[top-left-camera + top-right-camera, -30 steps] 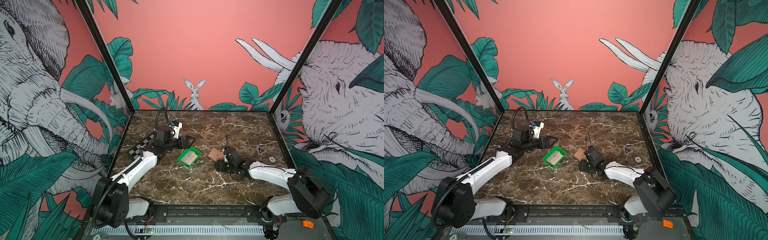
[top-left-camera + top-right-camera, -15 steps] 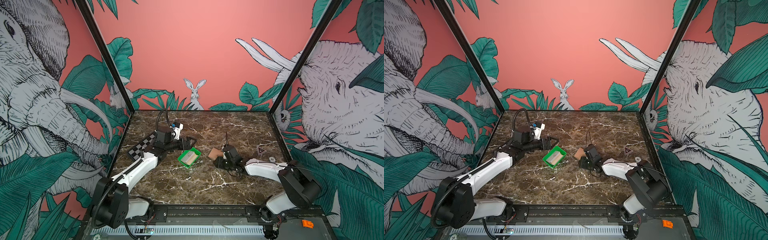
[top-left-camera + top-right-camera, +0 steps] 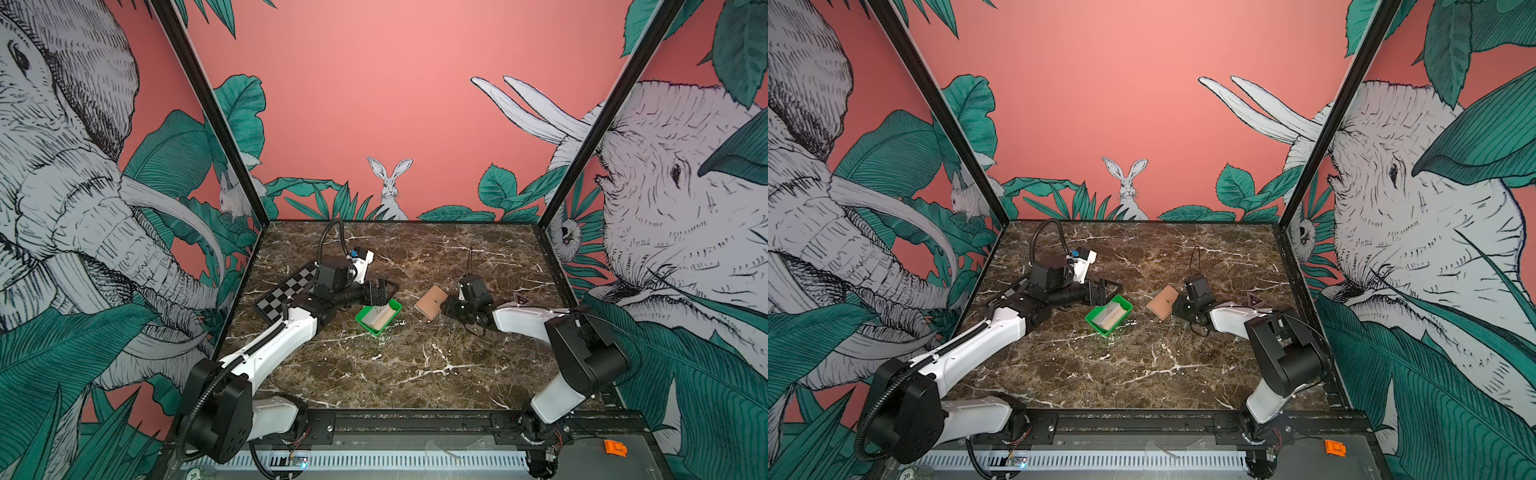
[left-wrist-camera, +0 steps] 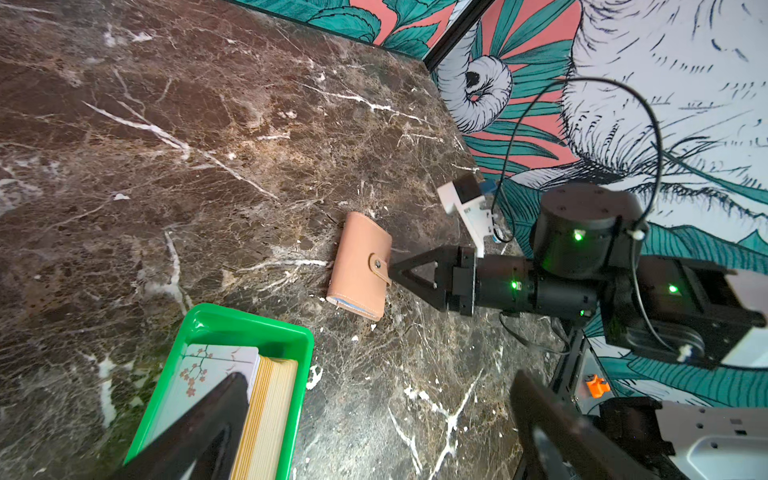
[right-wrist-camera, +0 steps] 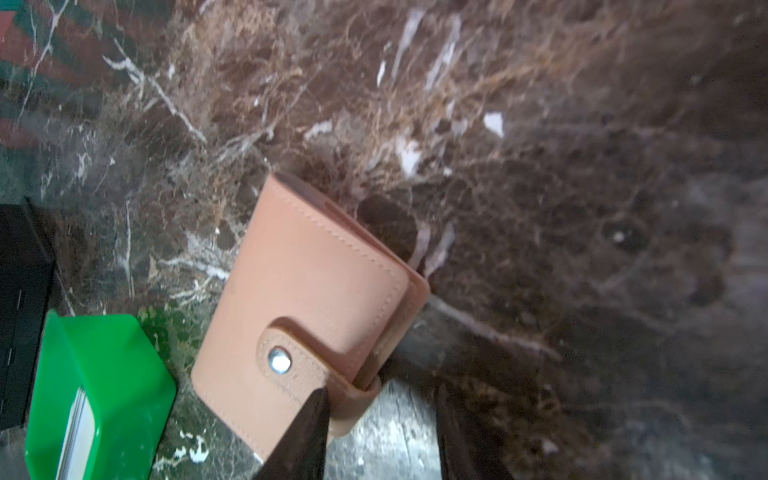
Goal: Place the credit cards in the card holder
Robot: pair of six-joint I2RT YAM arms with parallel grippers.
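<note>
Since a second ago your right gripper point(image 5: 380, 419) has slid in from the near side to the card holder point(image 3: 432, 301) and narrowed; its jaws now straddle the strap end of the snap tab point(image 5: 286, 361), about half closed, and whether they already pinch it you cannot tell. The holder lies shut and flat on the marble table point(image 3: 415, 365), just right of the green tray point(image 3: 398, 306), where the credit cards point(image 4: 232, 374) are stacked. Your left gripper point(image 4: 374, 419) hovers wide open over that tray, holding nothing. To do this well, catch only the loose tab, not the cover beneath, then peel up and away from the button so the snap pops. A light wallet will likely lift or skid, so expect to pin it down with the left.
</note>
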